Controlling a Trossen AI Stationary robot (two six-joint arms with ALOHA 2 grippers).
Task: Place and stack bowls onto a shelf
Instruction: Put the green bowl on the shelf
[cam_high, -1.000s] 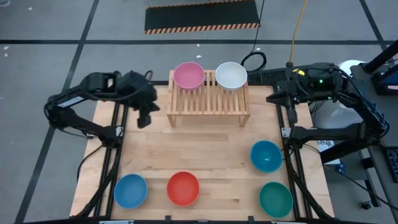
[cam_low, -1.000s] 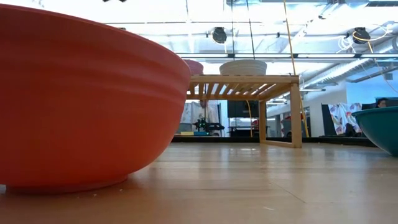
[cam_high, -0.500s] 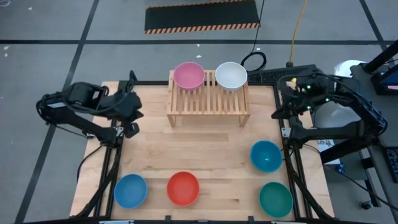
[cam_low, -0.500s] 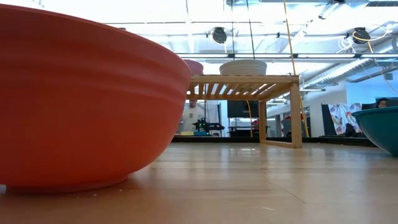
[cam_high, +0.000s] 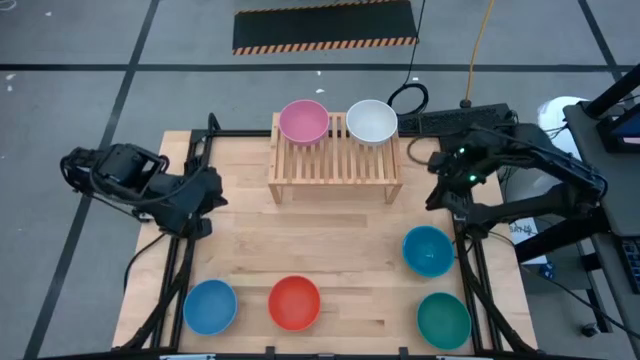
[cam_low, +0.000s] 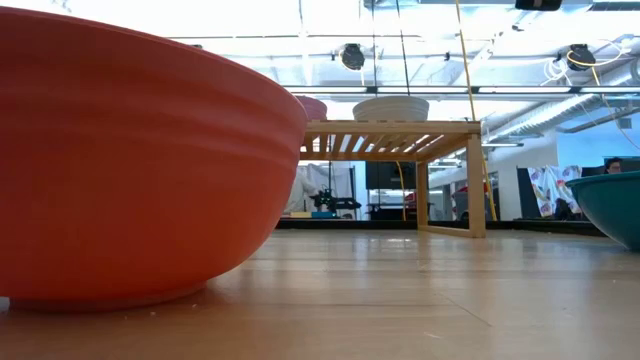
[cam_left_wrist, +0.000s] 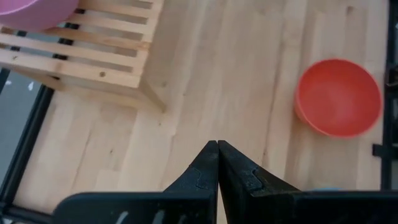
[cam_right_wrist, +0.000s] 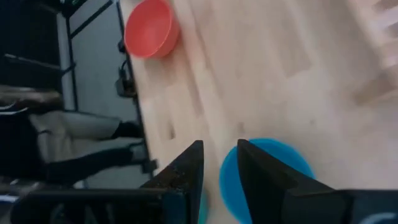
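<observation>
Left hand (cam_high: 205, 205) pulled back from the shelf (cam_high: 335, 172) to the worktop's (cam_high: 330, 250) left edge, fingers pressed together, empty. Pink bowl (cam_high: 303, 121) and white bowl (cam_high: 371, 121) parked side by side on the shelf. Right hand (cam_high: 438, 195), fingers slightly apart and empty, now swung in above the teal-blue bowl (cam_high: 428, 250), likely next.

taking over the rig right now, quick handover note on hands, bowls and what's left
Left hand: shut, empty, over the table's left edge.
Right hand: slightly open, empty, above the teal bowl at the right edge.
Done: pink bowl and white bowl sit side by side on the back of the shelf.
Left: blue bowl, red bowl, green bowl and the teal one are on the table, none stacked. The shelf's front half is free.
</observation>
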